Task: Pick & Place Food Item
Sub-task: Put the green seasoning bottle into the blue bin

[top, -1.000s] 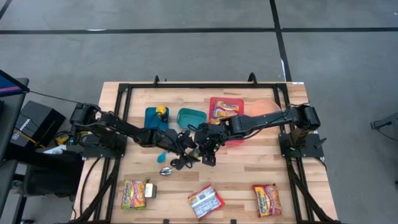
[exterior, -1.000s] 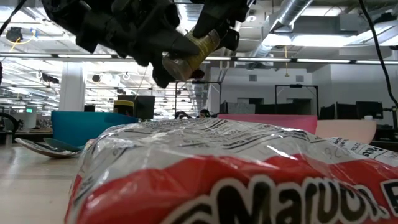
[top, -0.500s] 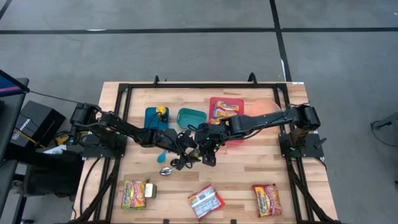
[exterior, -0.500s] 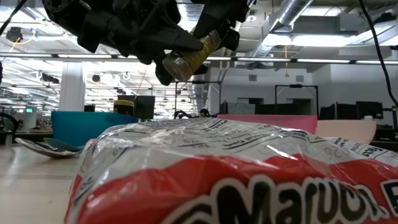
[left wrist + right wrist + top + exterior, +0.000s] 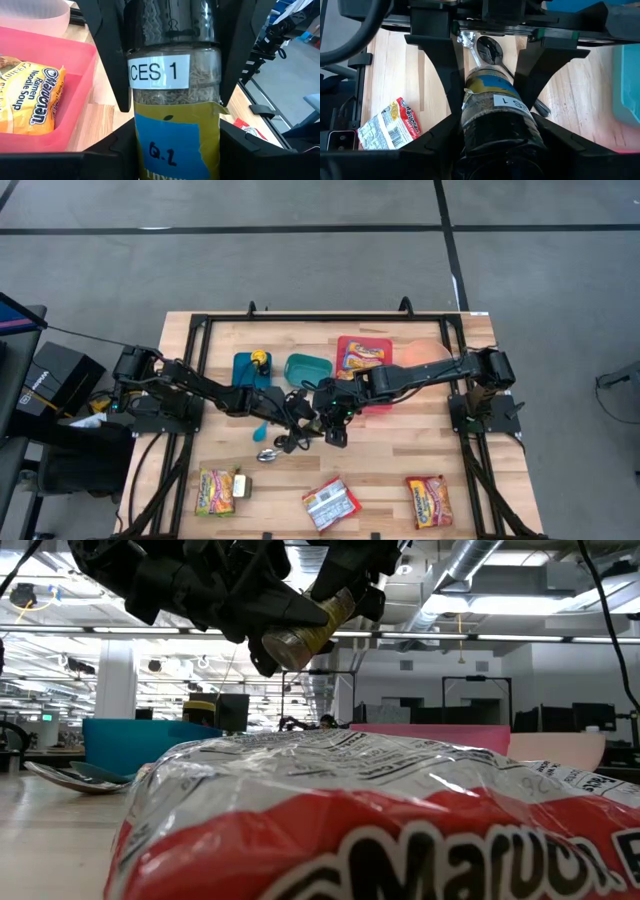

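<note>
A clear spice jar (image 5: 298, 632) with a black cap, a white label and blue tape hangs above the table's middle, between both grippers. My left gripper (image 5: 175, 137) reaches in from the table's left and is shut on the jar's base end. My right gripper (image 5: 495, 127) slants down from the right and is shut on the cap end. In the high view the two meet at the jar (image 5: 322, 426), which the fingers mostly hide. My left gripper pinches the jar's base end (image 5: 172, 150), where the blue tape is, between its two fingers (image 5: 112, 155). The fingers come almost level from the table's left and lie along the jar. The jar is clear of the table, tilted with its base end lower. My right gripper pinches the jar's black cap end (image 5: 500, 142) between its two fingers (image 5: 547, 142). They slant down from the table's right and lie along the jar. The jar is lifted clear of the table.
A metal spoon (image 5: 268, 454) lies below the grippers. Three ramen packets (image 5: 216, 490) (image 5: 330, 503) (image 5: 427, 500) lie along the near edge. A pink tray (image 5: 378, 402) holding a packet, a teal bowl (image 5: 307, 367) and a blue container (image 5: 243, 370) stand farther back.
My left gripper's fingers have drawn in against the jar's base end. Both arms and the jar have stayed where they were.
</note>
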Available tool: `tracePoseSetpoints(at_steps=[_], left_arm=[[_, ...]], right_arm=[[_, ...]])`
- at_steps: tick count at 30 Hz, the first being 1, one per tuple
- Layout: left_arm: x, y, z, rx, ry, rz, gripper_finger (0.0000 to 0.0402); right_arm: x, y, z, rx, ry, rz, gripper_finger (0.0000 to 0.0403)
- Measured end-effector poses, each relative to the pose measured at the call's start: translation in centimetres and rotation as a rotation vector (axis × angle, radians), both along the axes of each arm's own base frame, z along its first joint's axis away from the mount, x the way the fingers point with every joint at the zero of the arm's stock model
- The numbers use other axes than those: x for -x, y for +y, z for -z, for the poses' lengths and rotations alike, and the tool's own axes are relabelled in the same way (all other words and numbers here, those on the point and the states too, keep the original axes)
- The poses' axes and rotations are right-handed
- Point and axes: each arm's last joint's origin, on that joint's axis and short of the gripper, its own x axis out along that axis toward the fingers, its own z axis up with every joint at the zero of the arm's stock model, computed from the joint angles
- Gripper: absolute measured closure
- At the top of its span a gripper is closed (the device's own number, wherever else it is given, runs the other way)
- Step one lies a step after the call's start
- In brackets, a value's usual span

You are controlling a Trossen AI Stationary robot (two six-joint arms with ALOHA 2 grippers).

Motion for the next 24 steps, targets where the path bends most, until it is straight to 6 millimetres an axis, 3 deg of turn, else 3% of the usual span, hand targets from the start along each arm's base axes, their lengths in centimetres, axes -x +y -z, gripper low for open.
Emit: tracePoseSetpoints(at_steps=[18,24], left_arm=[[0.00,0.00,0.01,0.001,0.001,0.000,0.0225],[0.01,0.00,0.02,0.001,0.002,0.000,0.0229]], right_arm=[[-0.01,0.00,0.01,0.000,0.000,0.000,0.0202],[0.00,0.01,0.02,0.001,0.001,-0.007,0.0177]])
